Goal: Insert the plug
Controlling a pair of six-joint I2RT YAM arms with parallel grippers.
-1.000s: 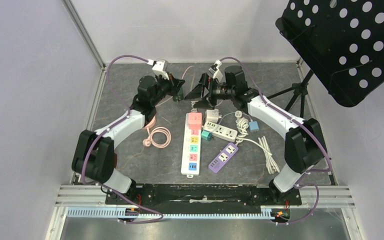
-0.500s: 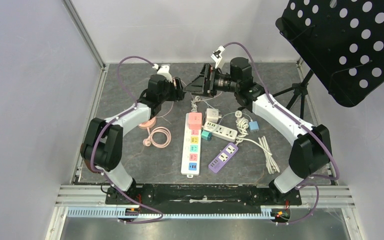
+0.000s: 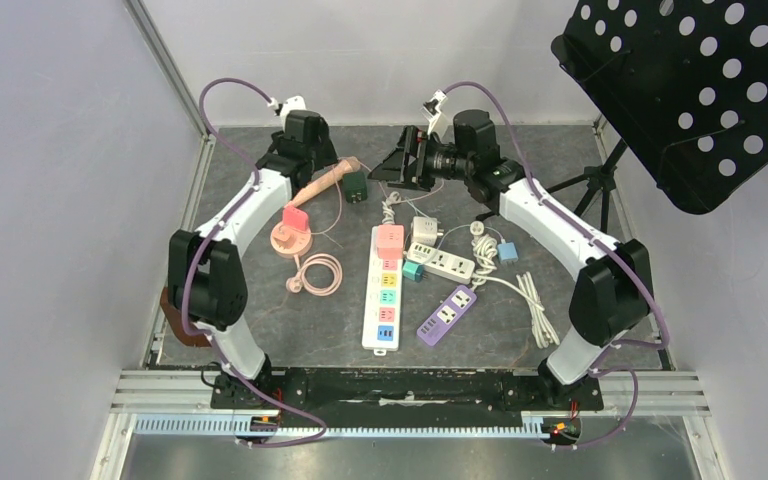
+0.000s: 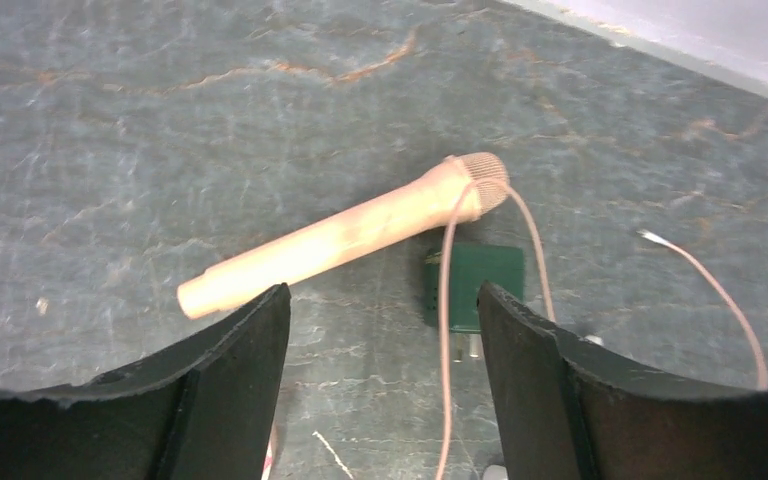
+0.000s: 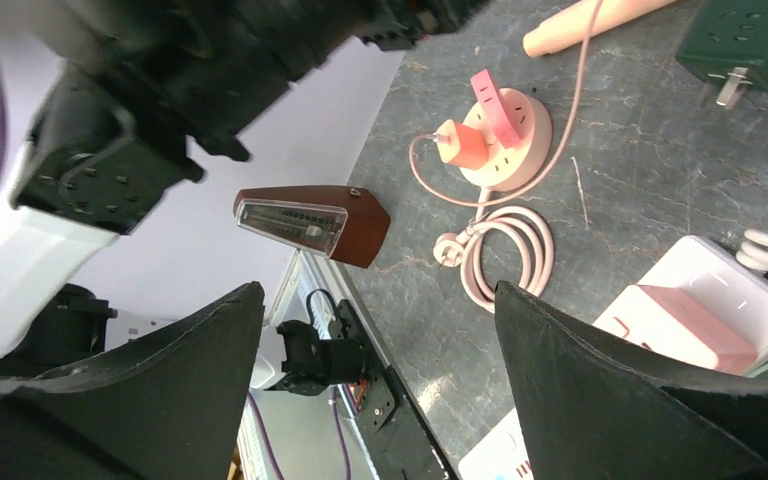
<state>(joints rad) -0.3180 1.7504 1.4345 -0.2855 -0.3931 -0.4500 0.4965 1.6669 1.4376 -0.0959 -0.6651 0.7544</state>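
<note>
**A:** How far along is the job?

**B:** Barely begun, I'd say. The green plug (image 4: 475, 285) lies loose on the table (image 3: 280, 335), right of centre in the left wrist view, with its prongs bare and in no socket.

**A:** Is anything holding it?

**B:** No. The left gripper (image 4: 382, 300) hangs above it with the jaws spread wide and nothing between them. The right gripper (image 5: 380, 290) is also spread wide and empty. In its view the plug sits in the upper right corner.

**A:** What's close to the plug?

**B:** A peach stick (image 4: 345, 238) lies slanted just above it. A thin cord (image 4: 447, 330) runs from the stick's thick end down across the plug's face.

**A:** And where would it go?

**B:** I can't tell which socket is meant. The long white power strip (image 3: 384, 290) in the middle of the overhead view has free coloured outlets. The round pink socket (image 3: 288, 238) to its left already carries a red plug (image 3: 296, 219).

**A:** So what's left?

**B:** Everything, as I judge it. The plug has to be gripped, lifted clear of the cord, lined up with an outlet, and pushed in.
</note>
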